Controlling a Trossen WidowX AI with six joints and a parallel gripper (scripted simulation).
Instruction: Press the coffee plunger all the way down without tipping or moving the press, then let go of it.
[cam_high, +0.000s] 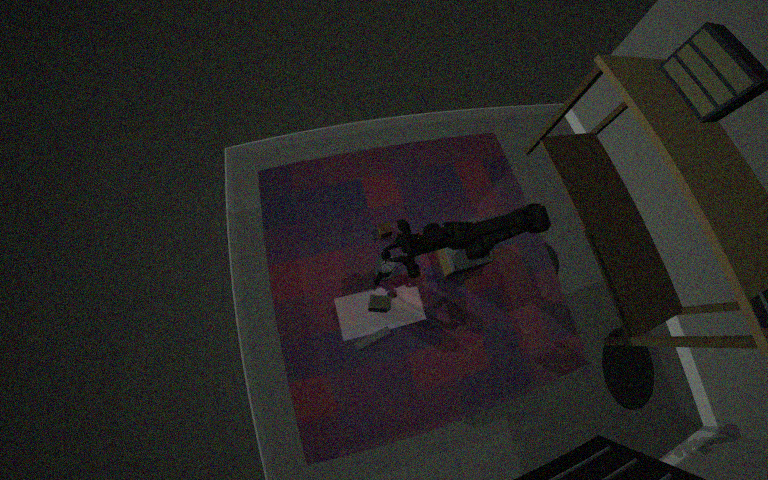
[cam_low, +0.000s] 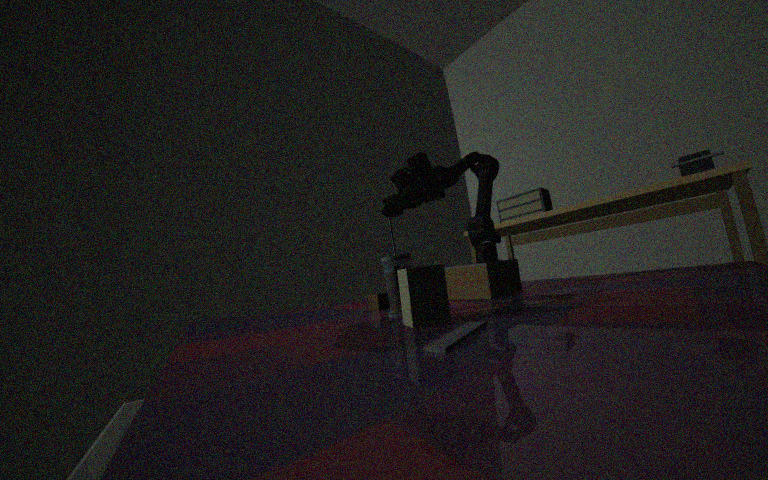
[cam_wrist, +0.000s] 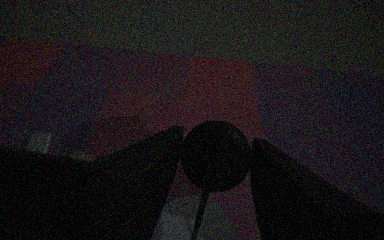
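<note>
Plunger knob (cam_wrist: 215, 156) pinched between both claw (cam_wrist: 215, 159) fingers, claw partly closed, rod (cam_wrist: 200, 215) below, dim patchwork mat (cam_high: 396, 367)

The round knob (cam_wrist: 215, 156) sits between the two jaws, touching both. Its thin rod (cam_low: 391, 237) goes straight down from the gripper (cam_low: 390, 208) to the coffee press (cam_low: 388, 283) below. The press stands on the mat (cam_high: 362, 418), just left of a box (cam_low: 421, 294). The arm (cam_low: 481, 198) stands behind the box. A long bench (cam_low: 623, 206) is far off on the right.
</note>
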